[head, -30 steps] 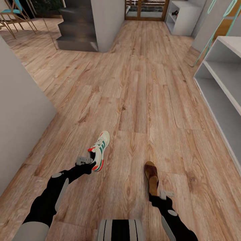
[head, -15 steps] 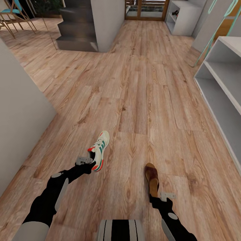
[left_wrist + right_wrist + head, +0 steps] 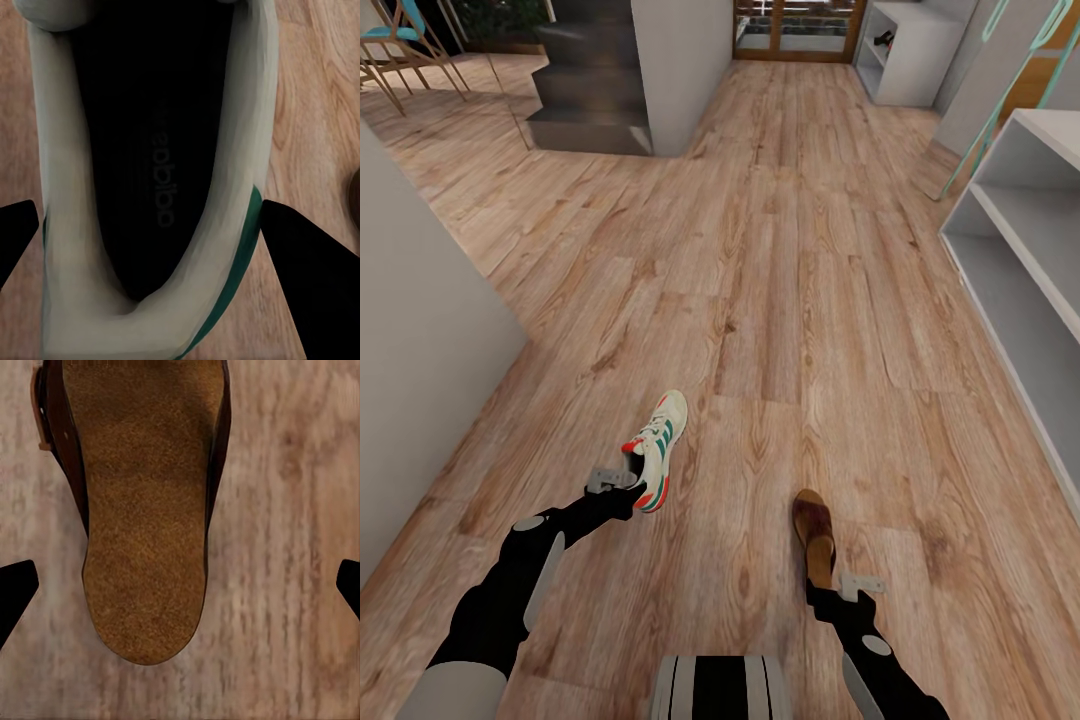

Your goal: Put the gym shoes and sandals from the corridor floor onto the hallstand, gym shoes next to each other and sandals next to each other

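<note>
my left gripper (image 3: 632, 480) clamps one gym shoe (image 3: 660, 448) at its heel; my right gripper (image 3: 828, 590) stands wide around a sandal (image 3: 813, 530). the hallstand (image 3: 1020, 250), off right, has bare shelves.

R claw (image 3: 832, 580) w/ sandal (image 3: 813, 530) drew back toward 6 o'clock, nearer the robot, over the last sec; most of that came early.
</note>
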Controlling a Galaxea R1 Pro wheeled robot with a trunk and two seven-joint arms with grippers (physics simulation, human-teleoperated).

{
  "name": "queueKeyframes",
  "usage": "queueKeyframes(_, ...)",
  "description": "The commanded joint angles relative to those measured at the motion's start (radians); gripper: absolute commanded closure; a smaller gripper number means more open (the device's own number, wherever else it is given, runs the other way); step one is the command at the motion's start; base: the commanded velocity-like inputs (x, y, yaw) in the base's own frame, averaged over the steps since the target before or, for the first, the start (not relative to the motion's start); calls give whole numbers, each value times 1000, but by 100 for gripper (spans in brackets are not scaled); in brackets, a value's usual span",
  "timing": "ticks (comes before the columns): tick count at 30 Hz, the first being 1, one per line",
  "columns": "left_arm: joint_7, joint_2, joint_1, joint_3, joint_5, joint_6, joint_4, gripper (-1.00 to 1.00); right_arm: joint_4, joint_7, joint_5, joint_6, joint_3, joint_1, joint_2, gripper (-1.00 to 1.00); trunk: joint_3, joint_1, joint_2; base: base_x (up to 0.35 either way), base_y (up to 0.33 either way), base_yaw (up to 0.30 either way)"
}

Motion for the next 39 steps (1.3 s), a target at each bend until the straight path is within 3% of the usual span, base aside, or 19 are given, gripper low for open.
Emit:
queueKeyframes(1,-6,0,0,2,1,8,-1,100,0,-3,-10,-5,2,0,0,-100,-1,0,0,88,0,0)
queueKeyframes(23,-7,0,1,3,2,7,-7,100,-2,-3,-11,-5,2,0,1,-100,-1,0,0,31,0,0)
queueKeyframes(39,-7,1,1,5,3,8,-10,100,-3,-3,-12,-5,1,0,1,-100,-80,7,-4,0,0,0)
